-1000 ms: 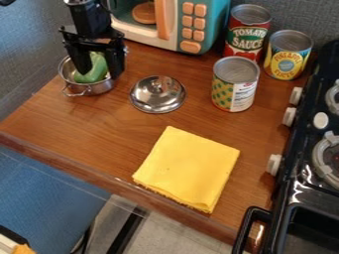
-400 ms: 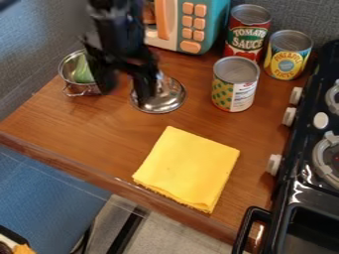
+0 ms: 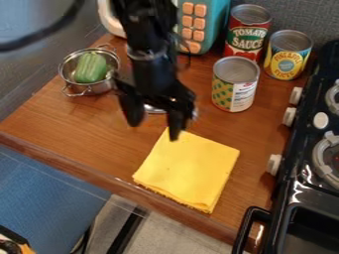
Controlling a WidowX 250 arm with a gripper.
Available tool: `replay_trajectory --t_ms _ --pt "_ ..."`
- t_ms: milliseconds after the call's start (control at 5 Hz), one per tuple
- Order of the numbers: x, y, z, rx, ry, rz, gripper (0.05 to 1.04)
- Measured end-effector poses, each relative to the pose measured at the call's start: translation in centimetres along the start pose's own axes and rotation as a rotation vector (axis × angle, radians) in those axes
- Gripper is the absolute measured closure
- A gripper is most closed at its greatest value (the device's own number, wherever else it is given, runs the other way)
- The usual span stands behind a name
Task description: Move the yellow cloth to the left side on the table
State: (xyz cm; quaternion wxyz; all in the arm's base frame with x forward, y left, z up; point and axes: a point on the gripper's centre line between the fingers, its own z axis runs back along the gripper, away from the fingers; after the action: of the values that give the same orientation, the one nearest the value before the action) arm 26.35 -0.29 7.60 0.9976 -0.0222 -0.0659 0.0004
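1. Sweeping away from the pot towards five o'clock since the earlier frames, the black two-finger gripper (image 3: 155, 129) is now hanging near the cloth's upper corner, while the cloth is keeping its place.
2. Its fingers are standing apart, grasping nothing.
3. The folded, bright yellow cloth (image 3: 189, 171) is lying flat on the brown wooden table (image 3: 73, 129), near the front edge.
4. The step in hand is seemingly the approach. Next, the arm is likely needing to go a little further towards five o'clock, lower, and pinch a fold, before carrying the cloth towards ten o'clock, where the table's left side is lying.
5. Around the cloth, a shiny metal lid (image 3: 153, 109) is sitting at eleven o'clock, partly hidden behind the gripper. Further out that way, a small steel pot (image 3: 99, 88) is holding a green object (image 3: 91, 68).
6. A green-and-yellow patterned can (image 3: 234, 89) is standing at one o'clock, and a black stove (image 3: 291, 191) is flanking the cloth around three to four o'clock.
7. Lid and pot are probably crowding the leftward path if the carry is swinging too high towards eleven.
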Motion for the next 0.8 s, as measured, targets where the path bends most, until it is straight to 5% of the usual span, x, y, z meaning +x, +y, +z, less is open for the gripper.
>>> replay_trajectory --t_ms 400,800 --pt "-1.1 -1.8 -5.0 0.036 0.054 -0.070 0.085" --pt "-1.0 -1.5 -6.4 0.092 0.024 -0.133 0.083"
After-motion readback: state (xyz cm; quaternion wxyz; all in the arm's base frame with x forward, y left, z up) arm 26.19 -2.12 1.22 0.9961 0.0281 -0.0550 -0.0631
